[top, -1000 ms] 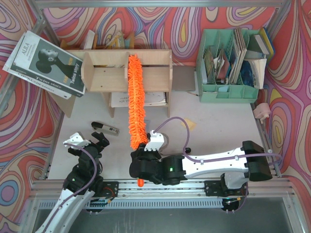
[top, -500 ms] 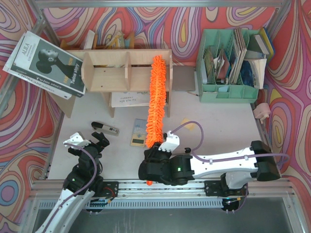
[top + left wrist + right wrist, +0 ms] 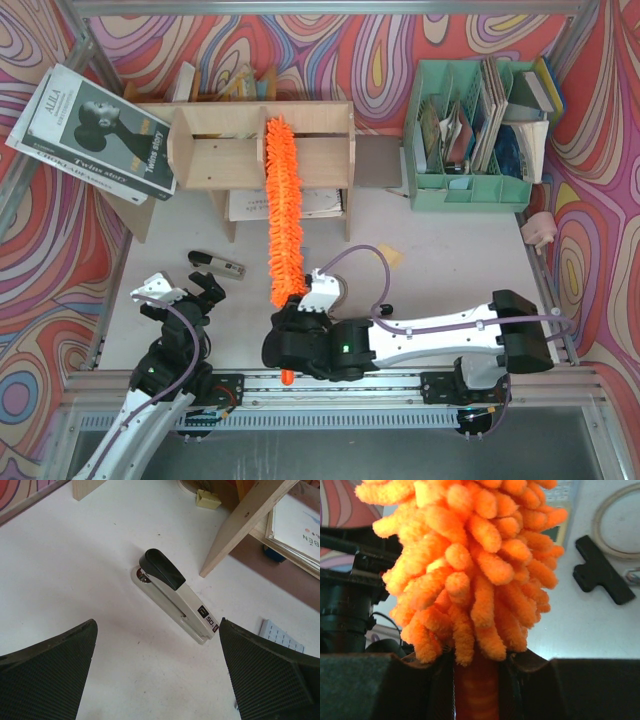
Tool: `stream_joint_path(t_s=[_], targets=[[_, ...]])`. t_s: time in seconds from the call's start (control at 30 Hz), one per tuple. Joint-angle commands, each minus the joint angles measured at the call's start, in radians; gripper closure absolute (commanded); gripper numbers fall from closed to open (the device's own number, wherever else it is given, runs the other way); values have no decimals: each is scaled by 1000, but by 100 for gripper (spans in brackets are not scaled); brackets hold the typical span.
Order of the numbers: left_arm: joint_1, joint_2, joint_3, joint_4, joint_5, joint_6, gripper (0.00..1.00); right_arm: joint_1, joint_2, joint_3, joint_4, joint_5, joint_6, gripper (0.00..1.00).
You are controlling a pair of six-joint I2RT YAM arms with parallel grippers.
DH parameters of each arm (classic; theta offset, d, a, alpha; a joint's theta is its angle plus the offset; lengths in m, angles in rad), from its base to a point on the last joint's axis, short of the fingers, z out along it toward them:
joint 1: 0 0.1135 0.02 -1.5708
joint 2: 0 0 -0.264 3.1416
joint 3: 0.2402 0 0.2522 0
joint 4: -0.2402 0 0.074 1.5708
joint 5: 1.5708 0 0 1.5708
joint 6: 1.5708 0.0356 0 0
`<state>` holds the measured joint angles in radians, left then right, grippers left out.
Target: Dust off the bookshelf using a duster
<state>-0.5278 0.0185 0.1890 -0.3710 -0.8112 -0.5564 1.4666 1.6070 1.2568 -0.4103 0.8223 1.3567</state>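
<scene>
The light plywood bookshelf (image 3: 215,152) stands at the back left of the table, with two compartments. The long orange fluffy duster (image 3: 283,210) lies from the shelf's middle divider down towards me, its tip on the shelf top. My right gripper (image 3: 290,312) is shut on the duster's orange handle, seen close in the right wrist view (image 3: 476,690) below the fluffy head (image 3: 470,565). The handle end (image 3: 287,377) sticks out near the rail. My left gripper (image 3: 195,290) is open and empty, low at the front left.
A grey-and-black stapler (image 3: 216,264) lies in front of the left gripper, also in the left wrist view (image 3: 175,596). A mint-green file organiser (image 3: 468,190) stands at the back right. Books (image 3: 95,125) lean at the shelf's left. Papers (image 3: 245,205) lie under the shelf.
The duster swung from the shelf's middle to its right end, then back left to the middle divider. My right arm moved with it. The left arm has not moved.
</scene>
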Motion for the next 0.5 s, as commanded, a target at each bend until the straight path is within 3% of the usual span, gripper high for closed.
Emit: stream_joint_path(t_s=[0.0,0.13,0.23,0.3,0.47], targets=[[-1,-11,-12,14,5,13,2,-1,-96,-34,-284,118,302,100],[0,-14,-11,12,5,13,2,-2,-137,-60,-450,147,480,100],[-1,-14,-11,12,4,13,2,-1,-139,-62,-450,145,482,100],[-1,-13,-11,12,6,13,2,-2,-127,-52,-366,141,375,100],[-1,-12,-11,15,7,15,2,-1,-84,-39,31,57,-11,100]])
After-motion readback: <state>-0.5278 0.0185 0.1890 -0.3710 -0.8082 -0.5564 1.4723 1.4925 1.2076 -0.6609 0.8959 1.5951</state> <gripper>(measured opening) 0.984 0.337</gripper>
